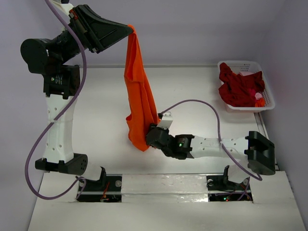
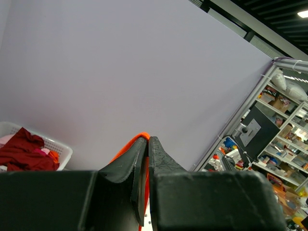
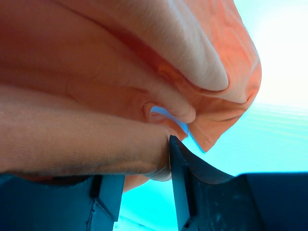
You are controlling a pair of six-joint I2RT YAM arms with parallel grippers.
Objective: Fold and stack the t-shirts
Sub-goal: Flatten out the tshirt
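The orange t-shirt (image 1: 139,96) hangs in a long bunch from my left gripper (image 1: 131,29), which is raised high at the back left and shut on its top edge. In the left wrist view the closed jaws (image 2: 147,138) pinch orange cloth (image 2: 127,145). My right gripper (image 1: 155,130) is at the shirt's lower end just above the table. A thick fold of orange cloth (image 3: 120,72) hangs over its part-open jaws (image 3: 144,159), touching the tip of the right finger (image 3: 192,183). The crimson t-shirt (image 1: 238,89) lies crumpled in the basket.
The white lattice basket (image 1: 239,63) stands at the back right corner of the table, also seen low left in the left wrist view (image 2: 60,147). The right arm's cable (image 1: 192,102) loops over the table's middle. A purple wall backs the table.
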